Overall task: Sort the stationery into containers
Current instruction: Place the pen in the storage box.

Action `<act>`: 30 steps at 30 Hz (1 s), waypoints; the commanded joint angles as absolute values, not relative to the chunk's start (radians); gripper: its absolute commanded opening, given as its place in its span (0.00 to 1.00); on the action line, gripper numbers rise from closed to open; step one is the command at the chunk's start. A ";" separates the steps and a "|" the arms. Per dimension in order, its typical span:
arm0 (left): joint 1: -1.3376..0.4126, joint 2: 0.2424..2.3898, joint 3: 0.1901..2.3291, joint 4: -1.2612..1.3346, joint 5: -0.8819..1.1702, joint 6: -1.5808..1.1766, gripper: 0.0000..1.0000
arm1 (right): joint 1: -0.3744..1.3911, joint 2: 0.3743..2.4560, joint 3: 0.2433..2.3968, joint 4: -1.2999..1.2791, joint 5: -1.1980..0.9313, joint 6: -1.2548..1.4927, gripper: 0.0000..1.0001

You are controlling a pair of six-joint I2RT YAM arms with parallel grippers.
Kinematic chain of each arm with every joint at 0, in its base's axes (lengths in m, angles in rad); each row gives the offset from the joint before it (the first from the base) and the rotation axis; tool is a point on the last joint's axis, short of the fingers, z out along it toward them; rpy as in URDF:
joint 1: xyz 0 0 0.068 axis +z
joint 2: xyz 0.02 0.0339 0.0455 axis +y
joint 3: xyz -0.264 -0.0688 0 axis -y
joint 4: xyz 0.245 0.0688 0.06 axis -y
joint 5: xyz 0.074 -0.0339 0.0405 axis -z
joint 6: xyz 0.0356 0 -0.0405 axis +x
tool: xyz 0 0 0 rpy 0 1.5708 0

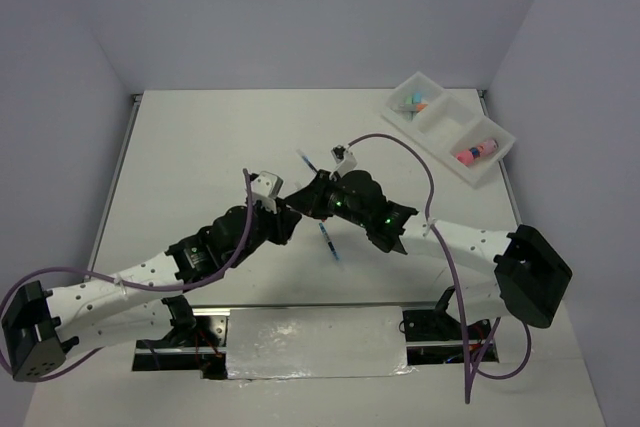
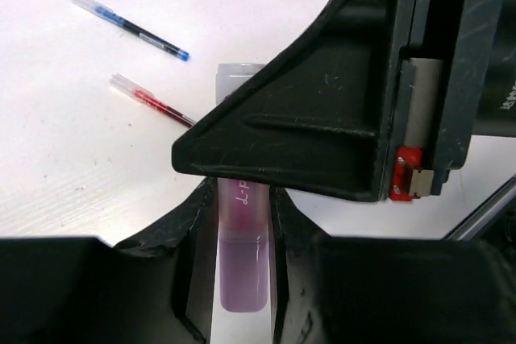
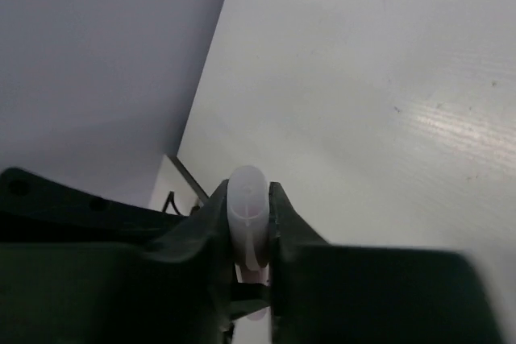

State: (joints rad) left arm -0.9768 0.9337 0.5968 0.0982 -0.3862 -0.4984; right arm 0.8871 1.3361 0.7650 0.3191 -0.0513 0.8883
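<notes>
A purple highlighter with a clear cap is held above the table between both grippers. My left gripper is shut on its purple body. My right gripper is shut on its capped end, and its finger crosses over the highlighter in the left wrist view. In the top view the two grippers, left and right, meet at the table's middle. A blue pen and a red pen lie on the table. The white three-compartment tray stands at the far right.
The tray's far compartment holds green, orange and light blue highlighters; its near compartment holds the pink-and-orange marker. In the top view one thin pen lies just in front of the grippers and another just behind them.
</notes>
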 commanded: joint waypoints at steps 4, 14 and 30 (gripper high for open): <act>-0.973 0.933 0.663 0.129 -0.492 -0.491 0.86 | 0.907 1.319 0.765 0.374 -0.002 0.878 0.00; -0.973 0.968 0.762 -0.205 -0.589 -0.689 0.99 | 0.422 1.549 1.064 0.213 0.132 0.579 0.00; -0.965 0.988 0.753 -0.199 -0.509 -0.663 0.99 | 0.042 2.319 2.210 -0.327 0.270 0.430 0.19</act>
